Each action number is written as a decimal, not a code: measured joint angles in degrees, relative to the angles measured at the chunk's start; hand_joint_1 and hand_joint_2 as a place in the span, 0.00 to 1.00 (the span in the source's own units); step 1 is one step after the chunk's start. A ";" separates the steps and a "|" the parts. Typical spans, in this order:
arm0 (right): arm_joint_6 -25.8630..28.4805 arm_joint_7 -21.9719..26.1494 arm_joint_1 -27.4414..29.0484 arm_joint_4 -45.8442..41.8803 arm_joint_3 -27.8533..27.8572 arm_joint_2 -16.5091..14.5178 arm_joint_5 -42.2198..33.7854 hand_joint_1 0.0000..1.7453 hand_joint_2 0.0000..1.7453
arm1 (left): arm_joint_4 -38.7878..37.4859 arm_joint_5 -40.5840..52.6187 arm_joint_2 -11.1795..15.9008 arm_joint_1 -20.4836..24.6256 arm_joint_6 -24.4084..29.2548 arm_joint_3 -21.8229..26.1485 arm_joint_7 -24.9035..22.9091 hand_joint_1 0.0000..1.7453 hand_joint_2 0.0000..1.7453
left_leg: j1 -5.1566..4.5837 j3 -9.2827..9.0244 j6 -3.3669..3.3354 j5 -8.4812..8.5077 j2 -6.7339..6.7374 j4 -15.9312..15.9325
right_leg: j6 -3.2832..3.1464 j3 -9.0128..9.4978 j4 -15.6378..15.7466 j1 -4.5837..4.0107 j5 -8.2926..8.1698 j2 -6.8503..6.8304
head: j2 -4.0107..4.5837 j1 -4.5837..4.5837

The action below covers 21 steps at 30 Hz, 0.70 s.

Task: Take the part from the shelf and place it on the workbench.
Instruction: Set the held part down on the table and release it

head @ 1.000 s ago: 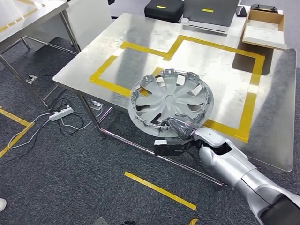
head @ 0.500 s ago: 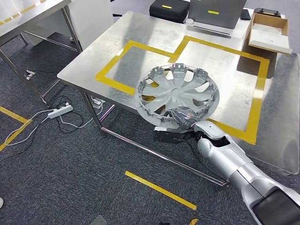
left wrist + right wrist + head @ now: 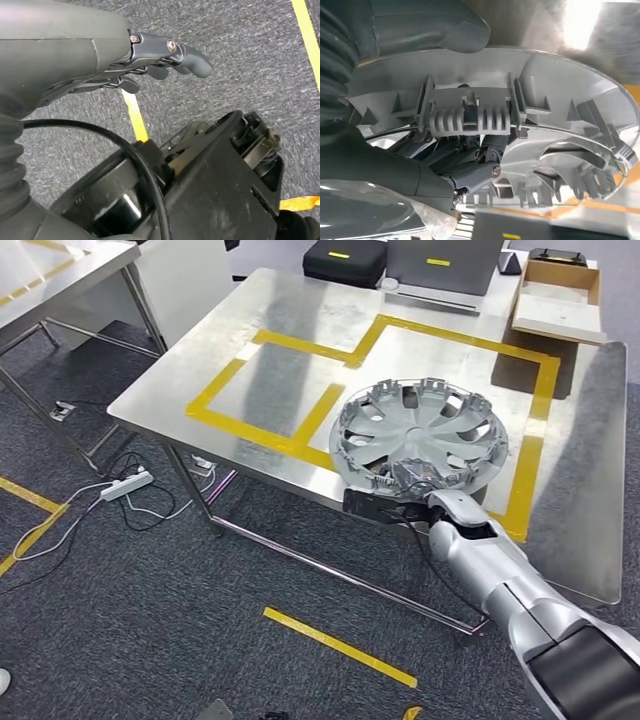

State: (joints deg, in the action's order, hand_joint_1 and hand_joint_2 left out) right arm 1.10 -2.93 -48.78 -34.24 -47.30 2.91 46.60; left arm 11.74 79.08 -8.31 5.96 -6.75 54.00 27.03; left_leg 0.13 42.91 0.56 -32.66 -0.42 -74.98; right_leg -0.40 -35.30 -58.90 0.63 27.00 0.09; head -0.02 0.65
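The part is a silver wheel cover (image 3: pixel 420 434) with its clip side up, held nearly level over the front right of the steel workbench (image 3: pixel 226 350). My right hand (image 3: pixel 411 480) grips its near rim. In the right wrist view the thumb (image 3: pixel 429 25) lies on one face of the wheel cover (image 3: pixel 554 95) and darker fingers (image 3: pixel 471 172) reach in among its ribs. Whether the cover touches the table I cannot tell. My left hand (image 3: pixel 162 65) hangs over the carpet, fingers loosely apart, holding nothing.
Yellow tape outlines (image 3: pixel 302 430) mark boxes on the workbench. A black case (image 3: pixel 346 260), a grey case (image 3: pixel 441 268) and a cardboard box (image 3: pixel 557 298) stand along its far edge. A second table (image 3: pixel 53 280) is at the left, a power strip (image 3: pixel 121 483) with cables on the carpet.
My right arm has carried the wheel cover forward and to the right, from above the table's front edge to further over its top, and tipped it flatter. The camera view has shifted slightly.
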 joint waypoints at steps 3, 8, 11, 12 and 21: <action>0.62 -0.56 -0.03 1.55 1.55 -0.01 0.02 1.00 1.00 | 0.00 -0.21 0.00 0.00 0.02 -0.04 -0.13 0.00 1.00 | -0.07 -4.22 -0.55 5.49 -0.01 9.30 | 0.18 0.39 -0.02 -0.06 0.26 0.05 | 0.00 0.01; 1.25 -0.74 -0.13 3.15 3.11 0.05 0.02 1.00 1.00 | 0.00 -0.26 0.04 -0.10 0.04 -0.06 -0.19 0.00 1.00 | -0.36 -7.12 -1.37 6.69 0.09 16.04 | 1.41 0.01 0.13 -0.12 0.38 0.11 | 0.00 0.06; 1.26 -0.79 -0.20 3.70 3.63 0.11 0.02 1.00 1.00 | 0.00 -0.27 0.05 -0.01 0.08 -0.06 -0.19 0.00 1.00 | -0.15 -7.65 -2.34 7.11 0.27 16.84 | 1.97 -2.29 -4.38 -0.03 3.35 0.09 | 0.00 0.20; 1.25 -0.80 -0.17 3.90 3.76 0.12 0.02 1.00 1.00 | 0.00 -0.27 0.02 0.05 0.10 -0.06 -0.19 0.00 1.00 | -0.18 -7.66 -2.49 7.11 0.29 16.85 | 2.08 -4.03 -8.17 -0.04 5.13 0.09 | 0.00 0.25; 1.34 -0.91 0.24 4.87 4.50 0.37 -0.12 0.00 0.00 | 0.00 -0.37 -0.04 0.00 0.02 -0.08 -0.17 0.00 1.00 | -0.34 -7.42 -1.64 6.61 0.17 15.91 | 2.17 -0.07 -0.22 0.08 0.43 -0.10 | 0.00 0.07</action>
State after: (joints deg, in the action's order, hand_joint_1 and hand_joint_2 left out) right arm 2.44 -3.85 -48.54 -29.38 -42.80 3.28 46.48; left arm 11.74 78.71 -8.35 5.97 -6.73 53.92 26.86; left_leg -0.21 35.50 -1.08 -26.05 -0.24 -59.07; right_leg 1.77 -35.37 -59.12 0.71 27.43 0.00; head -0.02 0.72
